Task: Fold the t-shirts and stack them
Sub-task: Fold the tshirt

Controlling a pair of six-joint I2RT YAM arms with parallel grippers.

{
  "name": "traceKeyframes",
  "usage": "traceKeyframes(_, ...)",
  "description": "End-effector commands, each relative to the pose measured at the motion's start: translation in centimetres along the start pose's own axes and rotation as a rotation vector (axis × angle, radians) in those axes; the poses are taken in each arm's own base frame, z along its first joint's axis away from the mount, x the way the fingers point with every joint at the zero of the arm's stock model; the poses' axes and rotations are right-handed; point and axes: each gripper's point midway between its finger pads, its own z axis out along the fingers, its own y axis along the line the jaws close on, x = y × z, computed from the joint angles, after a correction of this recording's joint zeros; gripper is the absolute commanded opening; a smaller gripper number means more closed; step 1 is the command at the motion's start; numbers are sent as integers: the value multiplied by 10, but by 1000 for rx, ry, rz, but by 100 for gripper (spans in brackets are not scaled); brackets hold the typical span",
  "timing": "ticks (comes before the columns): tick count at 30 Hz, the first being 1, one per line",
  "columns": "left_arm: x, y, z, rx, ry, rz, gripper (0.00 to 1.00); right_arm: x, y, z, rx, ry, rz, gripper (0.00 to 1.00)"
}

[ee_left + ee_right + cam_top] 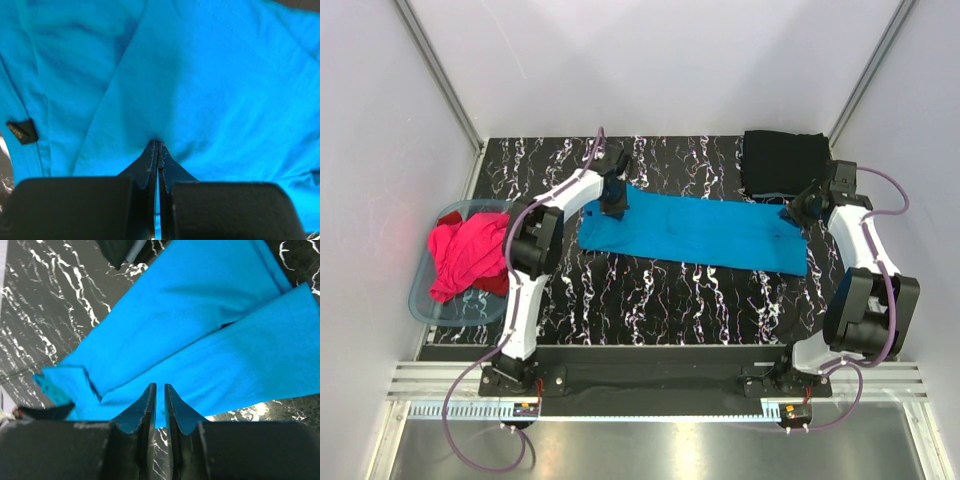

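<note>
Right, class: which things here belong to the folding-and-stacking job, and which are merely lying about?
Belonging to the job:
turquoise t-shirt, spread on the table
black t-shirt, folded, far right
pink t-shirt and red t-shirt, heaped in the tub

Lying about:
plastic tub, at the left edge

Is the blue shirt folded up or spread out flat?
Half folded: the turquoise t-shirt lies as a long narrow strip across the table, one layer lapped over another, not a small bundle yet.
</note>
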Motion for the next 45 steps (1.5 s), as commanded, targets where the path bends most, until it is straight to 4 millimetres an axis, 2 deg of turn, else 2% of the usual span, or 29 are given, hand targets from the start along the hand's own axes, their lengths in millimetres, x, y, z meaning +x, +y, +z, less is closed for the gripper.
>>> traceKeyframes(1,-34,24,17,-75,-28,-23,0,-11,29,-22,-105,-44,-36,19)
traceKeyframes(2,-34,27,31,-64,-5,-38,1,-10,33,-26,-127,-38,-37,19)
traceKeyframes(3,-66,26,25,-36,-68,-78,2,-11,37,-30,-143,-43,-41,19)
traceKeyframes(4,-84,25,25,-23,-108,-87,2,-11,41,-33,-157,-45,-47,20)
traceKeyframes(5,-125,14,24,12,-209,-86,2,-10,45,-40,-178,-51,-56,21)
traceKeyframes(7,-168,-3,14,108,-317,-91,2,-9,50,-43,-199,-68,-66,22)
traceKeyframes(8,-193,-31,-8,267,-387,-85,2,-9,55,-49,-224,-75,-70,23)
traceKeyframes(10,-209,-53,-48,380,-454,-104,1,-9,62,-53,-253,-81,-82,24)
traceKeyframes(11,-193,-56,-26,406,-437,-99,2,-8,63,-54,-258,-74,-86,24)
traceKeyframes(12,-206,-75,-94,485,-543,-78,3,-8,63,-56,-257,-78,-93,24)
traceKeyframes(14,-185,-85,-104,556,-544,-57,5,-9,61,-61,-251,-97,-100,24)
traceKeyframes(15,-179,-99,-128,600,-551,-35,5,-9,58,-61,-243,-101,-103,24)
traceKeyframes(18,-137,-121,-129,638,-443,25,2,-4,53,-65,-234,-103,-107,24)
traceKeyframes(19,-128,-121,-134,623,-426,27,0,-2,52,-64,-234,-98,-112,24)
traceKeyframes(20,-107,-112,-117,576,-371,14,0,1,49,-63,-228,-82,-123,24)
traceKeyframes(22,-86,-106,-113,537,-341,3,0,3,39,-58,-181,-78,-120,23)
traceKeyframes(25,-53,-73,-97,411,-302,-53,0,11,21,-35,-102,-37,-91,13)
traceKeyframes(26,-40,-54,-86,335,-288,-70,0,17,13,-21,-59,-9,-71,11)
traceKeyframes(30,-24,-18,-44,206,-230,-122,0,50,3,23,25,109,-110,12)
traceKeyframes(31,-24,-17,-37,213,-212,-128,0,61,-3,38,56,151,-111,12)
traceKeyframes(32,-33,-21,-39,248,-198,-128,0,67,-3,45,64,168,-112,11)
traceKeyframes(33,-27,-18,-21,226,-150,-127,0,76,-5,49,74,190,-119,10)
traceKeyframes(34,-27,-17,-20,210,-132,-122,0,89,-3,52,75,220,-140,10)
traceKeyframes(36,-28,-4,-14,131,-120,-133,0,96,-10,52,94,216,-142,9)
traceKeyframes(39,-25,11,0,67,-110,-171,0,107,1,37,49,203,-162,10)
traceKeyframes(40,-18,16,15,50,-79,-180,0,102,8,28,20,179,-165,11)
traceKeyframes(42,-23,19,28,39,-65,-194,0,98,16,17,-16,158,-176,12)
traceKeyframes(43,-14,24,48,27,-24,-197,0,95,20,10,-35,145,-181,12)
traceKeyframes(45,-38,20,44,27,-54,-165,0,88,30,-8,-80,99,-183,13)
